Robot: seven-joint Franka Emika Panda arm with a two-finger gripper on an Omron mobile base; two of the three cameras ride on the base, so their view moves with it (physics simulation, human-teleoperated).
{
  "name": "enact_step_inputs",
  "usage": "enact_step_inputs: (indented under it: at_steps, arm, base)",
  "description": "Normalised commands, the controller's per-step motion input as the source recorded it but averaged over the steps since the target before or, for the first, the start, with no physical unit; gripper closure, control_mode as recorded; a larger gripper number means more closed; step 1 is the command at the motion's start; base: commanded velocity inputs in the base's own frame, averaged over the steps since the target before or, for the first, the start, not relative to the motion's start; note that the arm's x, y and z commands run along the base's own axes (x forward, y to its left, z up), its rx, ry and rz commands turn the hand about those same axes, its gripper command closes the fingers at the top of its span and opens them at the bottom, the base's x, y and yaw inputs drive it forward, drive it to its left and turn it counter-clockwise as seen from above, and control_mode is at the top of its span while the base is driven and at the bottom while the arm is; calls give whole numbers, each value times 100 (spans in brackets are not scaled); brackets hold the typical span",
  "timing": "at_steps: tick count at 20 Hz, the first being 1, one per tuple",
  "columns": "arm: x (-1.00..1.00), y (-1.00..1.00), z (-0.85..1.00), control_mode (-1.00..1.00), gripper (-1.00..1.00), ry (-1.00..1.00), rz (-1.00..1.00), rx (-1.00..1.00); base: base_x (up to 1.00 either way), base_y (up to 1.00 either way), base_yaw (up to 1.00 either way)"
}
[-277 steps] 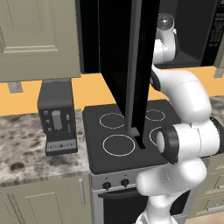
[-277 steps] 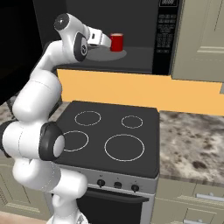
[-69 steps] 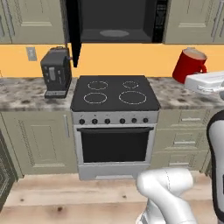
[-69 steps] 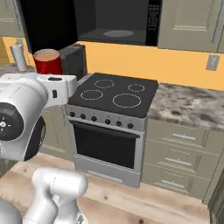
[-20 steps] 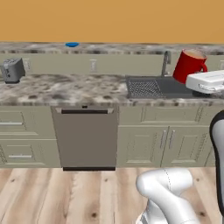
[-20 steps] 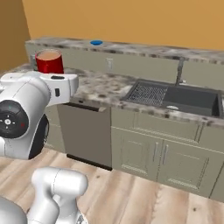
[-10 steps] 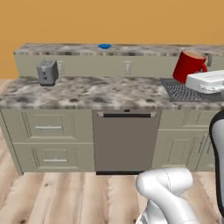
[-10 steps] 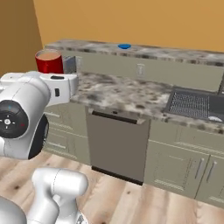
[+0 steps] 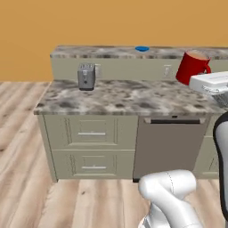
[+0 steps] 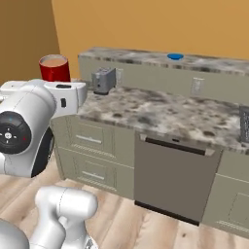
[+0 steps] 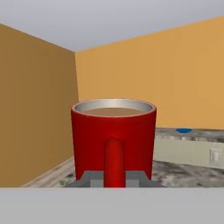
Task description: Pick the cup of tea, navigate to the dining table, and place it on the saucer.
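The cup of tea (image 11: 113, 140) is a glossy red mug full of brown tea, its handle turned toward the hand camera. My gripper (image 11: 114, 178) is shut on its handle, with grey fingertips (image 11: 89, 177) on either side of the handle. The cup (image 9: 192, 67) is held high at the right of the left base view, and at the upper left (image 10: 54, 68) of the right base view. The blue saucer (image 9: 142, 48) (image 10: 175, 57) (image 11: 183, 130) lies on the raised marble top of the dining table (image 9: 102, 52) (image 10: 131, 54), well beyond the cup.
A lower marble counter (image 9: 120, 97) with panelled drawers stands between me and the dining table. A grey toaster (image 9: 86, 76) (image 10: 103, 80) sits on it, and a dishwasher (image 9: 171, 147) (image 10: 170, 180) is under it. Wood floor (image 9: 26, 133) spreads to the left.
The base has driven on, so the counters, toaster and saucer have slid right in both base views. The cup stays held in the same place beside the arm.
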Motion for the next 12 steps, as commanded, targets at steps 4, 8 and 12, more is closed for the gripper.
enact_step_inputs:
  at_steps: [4, 8, 12]
  arm:
    - [0, 0, 0, 100, 100, 0, 0, 0]
    - [0, 0, 0, 100, 100, 0, 0, 0]
    - [0, 0, 0, 100, 100, 0, 0, 0]
  base:
    - [69, 100, 0]
    - [81, 100, 0]
    - [67, 100, 0]
